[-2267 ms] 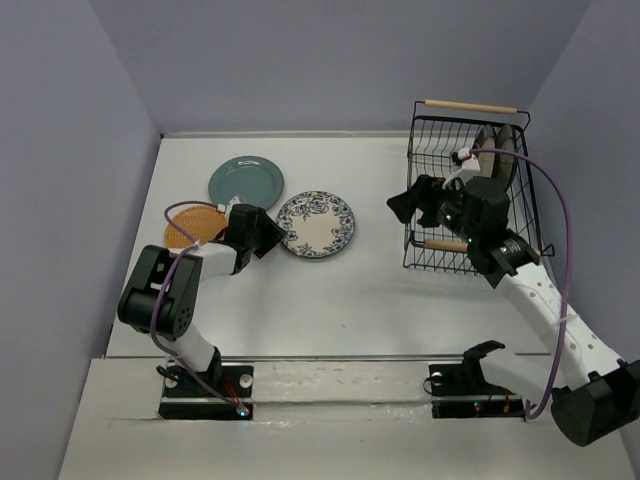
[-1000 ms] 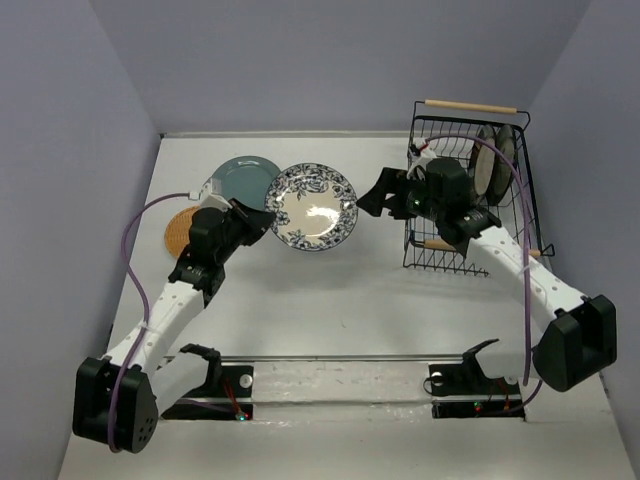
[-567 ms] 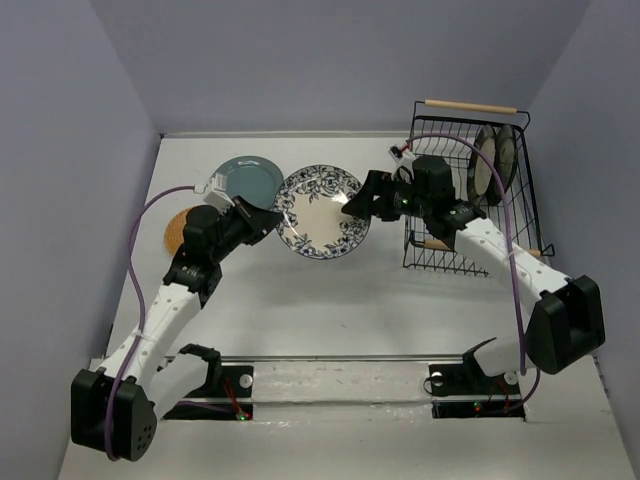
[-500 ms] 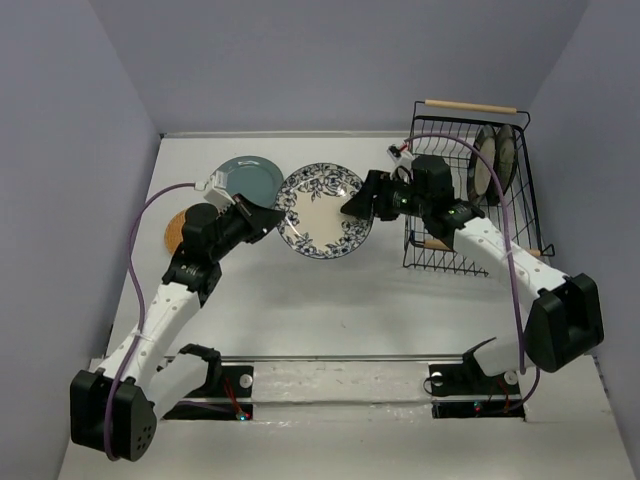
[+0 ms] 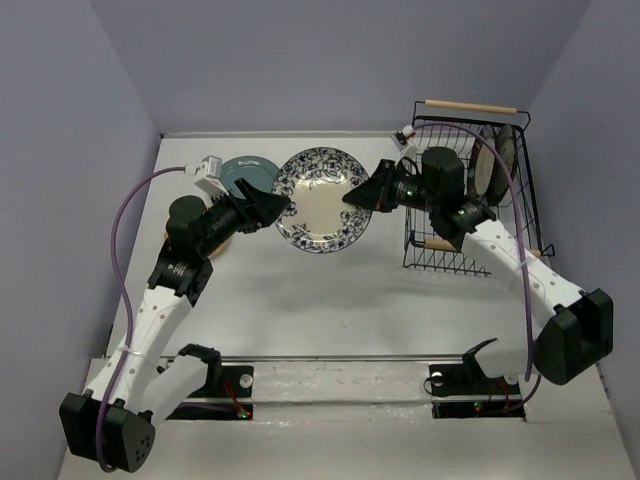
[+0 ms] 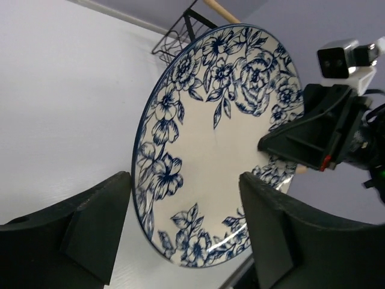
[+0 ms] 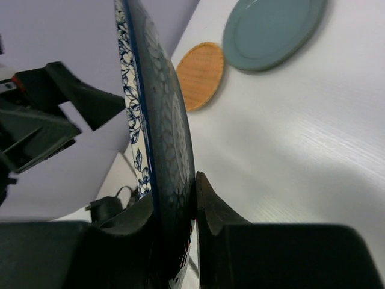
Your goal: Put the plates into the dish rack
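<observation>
Plate, round, white with blue flowers [image 5: 322,200], lifted left of black wire dish rack [image 5: 442,256]; right gripper [image 5: 356,197] clamps right rim, left gripper [image 5: 279,206] spread wide at left rim.

I am in a lab test box: bare lilac walls [image 5: 330,60] stand on three sides of my plain white table [image 5: 330,295].

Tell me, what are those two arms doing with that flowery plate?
The right gripper pinches the rim of the flowered plate, holding it above the table. The left gripper is open at its opposite edge. Two plates stand in the dish rack; the teal plate and orange woven mat lie flat on the table.
</observation>
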`<action>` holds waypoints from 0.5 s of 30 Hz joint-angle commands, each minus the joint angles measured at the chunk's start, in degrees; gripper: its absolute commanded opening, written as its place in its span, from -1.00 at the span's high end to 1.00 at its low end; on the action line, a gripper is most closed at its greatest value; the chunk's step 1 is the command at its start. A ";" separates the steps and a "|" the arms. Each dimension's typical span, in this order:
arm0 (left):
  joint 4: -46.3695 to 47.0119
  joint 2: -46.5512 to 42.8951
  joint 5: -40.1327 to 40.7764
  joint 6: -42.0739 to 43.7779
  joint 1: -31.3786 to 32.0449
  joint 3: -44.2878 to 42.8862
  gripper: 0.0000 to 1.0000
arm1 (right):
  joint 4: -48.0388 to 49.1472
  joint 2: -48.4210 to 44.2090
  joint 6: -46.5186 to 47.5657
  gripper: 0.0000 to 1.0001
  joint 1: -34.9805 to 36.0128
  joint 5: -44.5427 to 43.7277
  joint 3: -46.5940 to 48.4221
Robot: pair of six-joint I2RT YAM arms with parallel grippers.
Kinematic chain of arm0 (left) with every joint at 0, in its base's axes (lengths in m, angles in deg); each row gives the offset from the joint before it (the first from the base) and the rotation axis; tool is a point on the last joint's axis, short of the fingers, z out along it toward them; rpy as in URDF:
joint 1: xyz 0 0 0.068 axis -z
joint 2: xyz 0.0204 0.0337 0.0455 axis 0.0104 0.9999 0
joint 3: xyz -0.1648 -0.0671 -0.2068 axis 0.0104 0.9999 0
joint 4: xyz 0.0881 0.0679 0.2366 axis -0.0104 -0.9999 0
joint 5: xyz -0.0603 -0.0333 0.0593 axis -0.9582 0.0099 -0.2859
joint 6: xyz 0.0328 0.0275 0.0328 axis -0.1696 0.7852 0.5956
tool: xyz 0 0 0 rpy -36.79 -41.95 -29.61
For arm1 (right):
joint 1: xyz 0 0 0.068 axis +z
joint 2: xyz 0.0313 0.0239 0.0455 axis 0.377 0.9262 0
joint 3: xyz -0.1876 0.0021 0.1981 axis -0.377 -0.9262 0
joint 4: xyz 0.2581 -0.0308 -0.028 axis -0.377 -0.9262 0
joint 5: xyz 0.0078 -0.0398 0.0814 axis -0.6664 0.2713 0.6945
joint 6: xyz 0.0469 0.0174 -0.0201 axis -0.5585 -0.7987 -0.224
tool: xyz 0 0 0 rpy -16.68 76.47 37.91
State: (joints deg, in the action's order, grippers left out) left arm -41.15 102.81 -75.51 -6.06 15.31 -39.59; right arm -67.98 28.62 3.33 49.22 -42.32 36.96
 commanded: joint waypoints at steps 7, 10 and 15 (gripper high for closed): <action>-15.90 -8.17 17.76 22.45 8.69 -7.08 -0.98 | -14.59 -3.94 21.15 0.86 -3.08 -44.00 25.59; -16.35 -10.02 21.82 23.69 11.42 -4.89 -0.98 | -16.28 -2.44 27.06 0.86 -3.60 -57.29 29.22; -15.12 -12.66 30.88 25.98 15.99 -0.40 -0.98 | -16.19 2.30 40.87 0.86 -5.36 -71.62 34.76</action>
State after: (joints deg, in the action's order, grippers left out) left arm -56.17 91.73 -53.61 15.53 28.75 -42.70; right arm -90.41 28.77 31.35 45.15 -96.09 64.87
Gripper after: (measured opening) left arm 0.989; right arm 0.231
